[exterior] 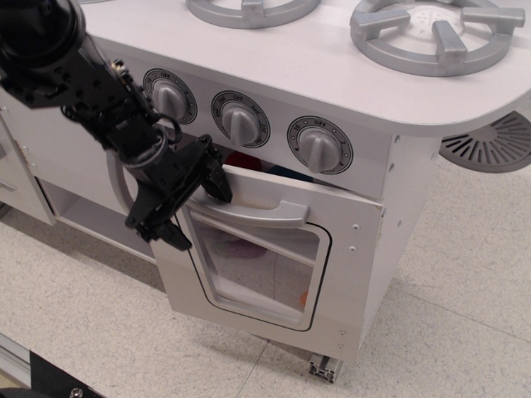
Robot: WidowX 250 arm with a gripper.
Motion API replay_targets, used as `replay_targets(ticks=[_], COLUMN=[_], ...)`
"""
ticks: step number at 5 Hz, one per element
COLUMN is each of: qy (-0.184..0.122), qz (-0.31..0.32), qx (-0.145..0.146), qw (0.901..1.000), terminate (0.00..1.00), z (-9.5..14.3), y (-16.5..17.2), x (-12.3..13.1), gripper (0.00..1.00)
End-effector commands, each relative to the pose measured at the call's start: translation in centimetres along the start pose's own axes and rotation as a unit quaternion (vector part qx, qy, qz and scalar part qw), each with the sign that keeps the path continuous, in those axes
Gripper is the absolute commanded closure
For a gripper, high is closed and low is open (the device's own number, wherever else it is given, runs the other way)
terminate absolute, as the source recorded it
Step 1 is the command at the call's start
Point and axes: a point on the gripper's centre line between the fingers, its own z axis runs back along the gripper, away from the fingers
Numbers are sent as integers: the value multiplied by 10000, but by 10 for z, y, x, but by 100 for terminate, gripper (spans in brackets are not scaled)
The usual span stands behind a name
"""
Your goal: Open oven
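The white oven door (340, 282) has a rounded clear window (261, 274) in a grey frame and a wide silver-grey handle (261, 215). The door stands ajar, its left side swung outward from the body, with a dark gap under the knob panel. My black gripper (196, 212) is at the left end of the handle. Its jaws are spread: the upper finger (217, 181) hooks behind the handle's left end and the lower finger (170, 235) hangs in front of the door's left edge. Nothing is clamped between them.
Three grey knobs (241, 120) sit on the panel above the door, and two grey burners (436, 33) on the white top. A cupboard with a vertical grey handle (121, 184) lies behind my arm at left. A grey grate (494, 141) lies on the tiled floor at right.
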Motion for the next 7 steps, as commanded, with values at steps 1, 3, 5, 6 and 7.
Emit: replay_targets(ticks=[1,3,5,6,7], qy=[-15,-1388,-2313,-2075,-1739], qz=[-490,-1920,-3028,-3497,-3778], qx=[580,848,312,372,611], qw=[9971,9678,9240,9128,9074], terminate=[0,0,0,0,0], z=[67,95,64,52,40], y=[27,4,-35,-38,-36], x=[13,29,66,66,61], gripper=[0,0,0,0,0])
